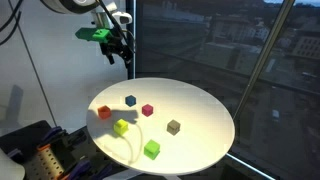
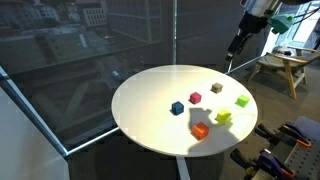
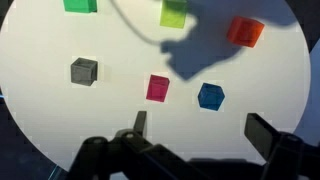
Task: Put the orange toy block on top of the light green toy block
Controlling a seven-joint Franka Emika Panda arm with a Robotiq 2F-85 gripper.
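The orange toy block (image 1: 104, 112) sits on the round white table (image 1: 200, 120), right beside the light green toy block (image 1: 121, 127). Both also show in an exterior view, orange (image 2: 200, 130) and light green (image 2: 223, 117). In the wrist view the orange block (image 3: 245, 31) is at the upper right and the light green block (image 3: 173, 13) at the top middle. My gripper (image 1: 118, 50) hangs high above the table's edge, open and empty. It also shows in an exterior view (image 2: 237, 42) and in the wrist view (image 3: 200, 135).
Other cubes lie on the table: blue (image 1: 131, 101), magenta (image 1: 147, 110), olive-brown (image 1: 173, 127) and bright green (image 1: 151, 149). A dark window stands behind the table. A wooden armchair (image 2: 285, 68) stands at the side.
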